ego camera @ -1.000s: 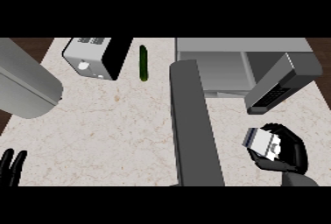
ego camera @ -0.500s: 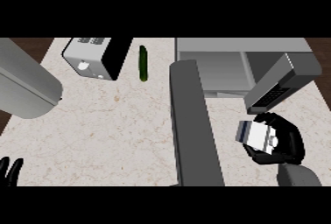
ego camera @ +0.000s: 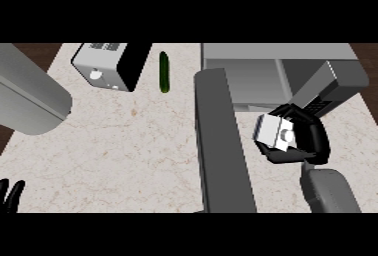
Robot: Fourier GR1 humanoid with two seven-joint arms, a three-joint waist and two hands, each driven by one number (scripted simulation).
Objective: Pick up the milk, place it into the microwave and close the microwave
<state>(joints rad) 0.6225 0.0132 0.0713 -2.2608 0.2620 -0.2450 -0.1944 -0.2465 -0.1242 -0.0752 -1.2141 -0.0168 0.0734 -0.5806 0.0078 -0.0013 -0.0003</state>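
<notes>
My right hand [ego camera: 308, 141] is curled round the white milk carton [ego camera: 272, 132] and holds it above the counter, just in front of the open microwave [ego camera: 280, 75]. The carton lies tilted in the hand, its top pointing left. The microwave's grey door [ego camera: 221, 150] swings out toward me and stands just left of the carton. The cavity shows behind the hand, with the dark control panel [ego camera: 328, 90] at its right. My left hand [ego camera: 9, 196] rests at the lower left edge, fingers up.
A toaster [ego camera: 111, 65] stands at the back left, with a green cucumber [ego camera: 164, 72] lying beside it. A large grey cylinder [ego camera: 29, 95] crosses the left side. The marble counter [ego camera: 125, 150] spreads between them.
My right hand has carried the milk carton up and to the left, nearer the microwave's opening. The left hand has sunk lower at the frame's edge.
</notes>
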